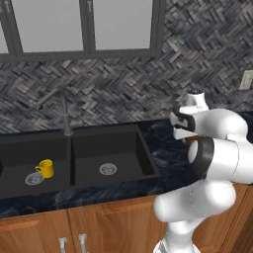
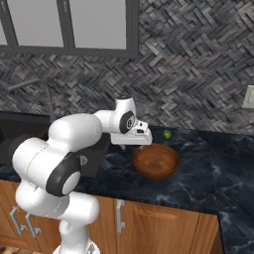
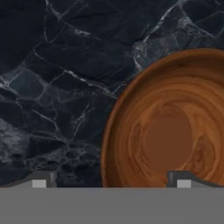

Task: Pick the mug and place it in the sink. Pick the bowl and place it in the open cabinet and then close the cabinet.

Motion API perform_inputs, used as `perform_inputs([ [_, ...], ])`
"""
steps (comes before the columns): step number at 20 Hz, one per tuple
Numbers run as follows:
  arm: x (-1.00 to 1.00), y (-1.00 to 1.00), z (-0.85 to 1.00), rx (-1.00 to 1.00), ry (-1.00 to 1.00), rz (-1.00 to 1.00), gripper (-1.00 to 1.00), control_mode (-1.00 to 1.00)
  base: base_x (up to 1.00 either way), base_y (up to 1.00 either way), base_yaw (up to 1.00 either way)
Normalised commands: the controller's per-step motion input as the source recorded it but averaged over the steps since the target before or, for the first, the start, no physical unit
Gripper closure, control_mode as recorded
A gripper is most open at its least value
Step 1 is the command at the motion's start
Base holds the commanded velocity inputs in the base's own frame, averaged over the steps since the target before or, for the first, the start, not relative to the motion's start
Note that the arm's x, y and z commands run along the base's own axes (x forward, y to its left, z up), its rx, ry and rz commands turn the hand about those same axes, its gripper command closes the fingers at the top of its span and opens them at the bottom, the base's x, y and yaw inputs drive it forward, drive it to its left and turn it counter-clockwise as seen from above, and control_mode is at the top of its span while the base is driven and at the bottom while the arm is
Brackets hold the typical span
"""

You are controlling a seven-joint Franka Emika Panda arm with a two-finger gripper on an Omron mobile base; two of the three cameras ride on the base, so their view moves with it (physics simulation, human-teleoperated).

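Left base view: the white arm's upper links cover the right part of the dark marbled stone desk [image 1: 163, 148], so the tool and whatever lies beyond the arm are partly hidden here. The matte black rectangular double-basin sink [image 1: 74, 129] is cut off at the left edge. The small bright yellow mug with a side handle [image 1: 46, 168] stands upright in the left basin, just beside the round metal drain [image 1: 34, 179]. The grey faucet [image 1: 65, 114] rises behind the divider between the basins. Grey-framed glass-panel units [image 1: 84, 24] hang above, cropped at the top.

Right base view: the tool [image 2: 137, 144] hangs over the desk, just above the far-left rim of the wide round reddish-brown wooden bowl [image 2: 156, 161]; its fingertips are hard to make out against the wrist. The bowl sits upright on the desk, with bare stone to its right and front. A small green round object [image 2: 167, 134], too small to identify, lies near the bowl's far side by the herringbone stone wall [image 2: 198, 74]. The arm hides most of the sink.

Hand view: the tool's two fingertips [image 3: 41, 180] stand wide apart, nothing between them. The bowl's rim runs between them: one tip is over bare desk, the other over the bowl's inside. The bowl is cut off at the right edge.
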Motion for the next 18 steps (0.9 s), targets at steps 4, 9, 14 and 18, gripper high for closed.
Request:
perform_inputs([
  [4,0.16,-0.16,-0.52,0.02,0.04,0.00,-1.00,-1.00,0.00,0.00,0.00],
  [9,0.03,-0.10,-0.35,0.00,0.00,0.00,-1.00,-1.00,0.00,0.00,0.00],
  [14,0.00,-0.04,-0.34,0.02,0.00,0.00,-1.00,-1.00,0.00,0.00,0.00],
  [18,0.00,0.00,-0.22,0.01,0.00,-0.03,-1.00,-1.00,0.00,0.00,0.00],
])
